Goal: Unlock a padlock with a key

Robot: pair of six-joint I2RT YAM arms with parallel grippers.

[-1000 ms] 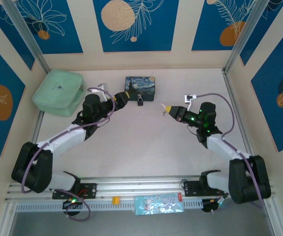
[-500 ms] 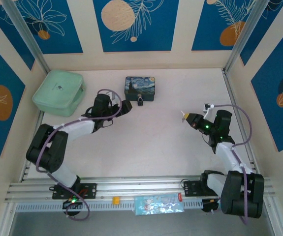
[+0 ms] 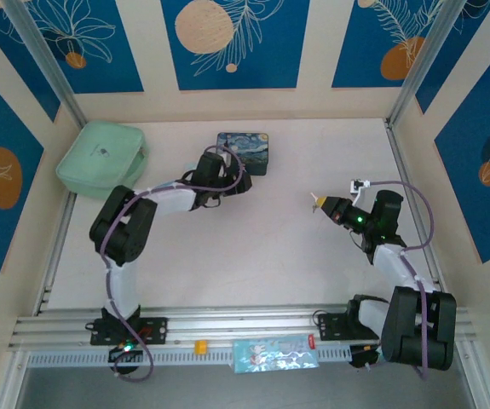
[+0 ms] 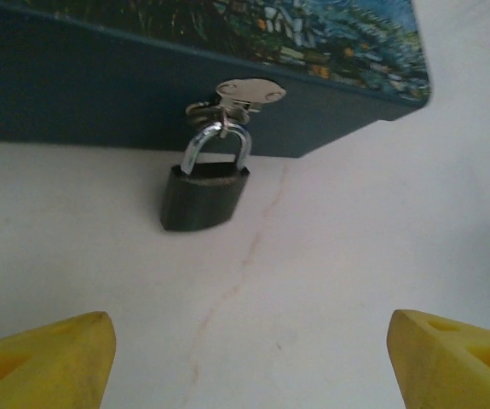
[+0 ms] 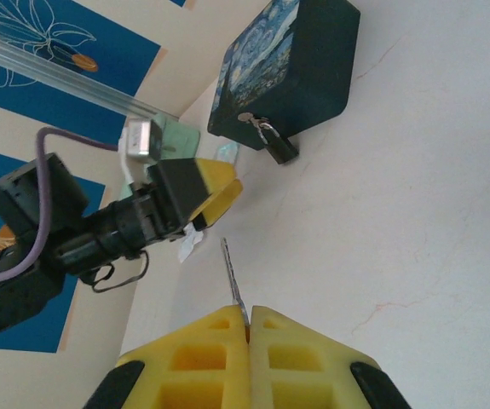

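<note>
Dark padlock [image 4: 204, 198] on the hasp [image 4: 249, 91] of the blue tin [image 4: 100, 94]

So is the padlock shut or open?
Shut: both legs of its shackle sit in the padlock body, hanging from the hasp on the blue tin.

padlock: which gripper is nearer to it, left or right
Left. The left gripper is open just in front of the padlock, which hangs on the tin. The right gripper is far off to the right, shut on the key.
</note>
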